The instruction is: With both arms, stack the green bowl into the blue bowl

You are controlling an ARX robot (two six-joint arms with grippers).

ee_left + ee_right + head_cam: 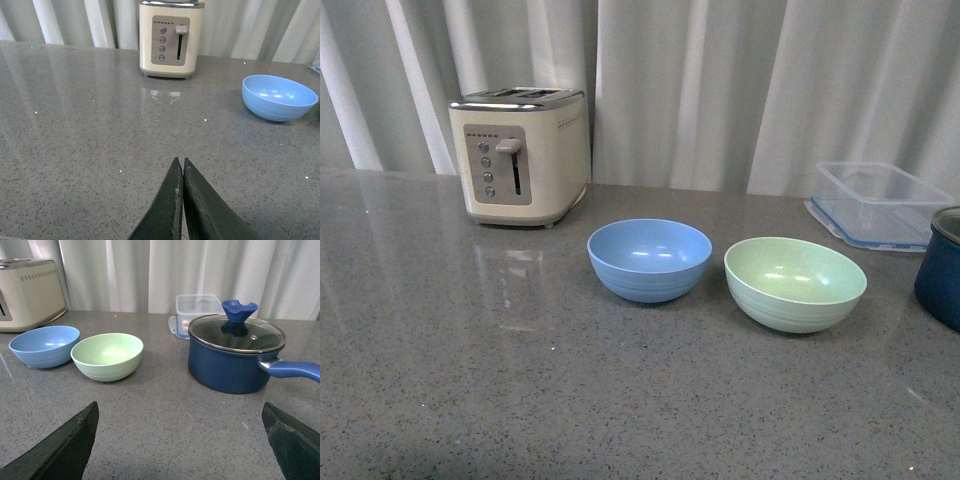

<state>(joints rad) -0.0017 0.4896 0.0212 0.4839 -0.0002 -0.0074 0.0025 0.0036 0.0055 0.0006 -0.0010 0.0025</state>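
The green bowl [795, 283] sits upright and empty on the grey counter, just right of the blue bowl [649, 259], a small gap between them. Neither arm shows in the front view. In the left wrist view my left gripper [180, 161] is shut and empty, its tips together above bare counter, the blue bowl [279, 97] well ahead of it to one side. In the right wrist view my right gripper [180, 407] is wide open and empty, with the green bowl [107, 356] and blue bowl [44, 345] ahead of it side by side.
A cream toaster [519, 155] stands at the back left. A clear plastic container [881, 202] lies at the back right. A dark navy pot [235, 354] with a glass lid stands right of the green bowl, its handle [294, 369] pointing right.
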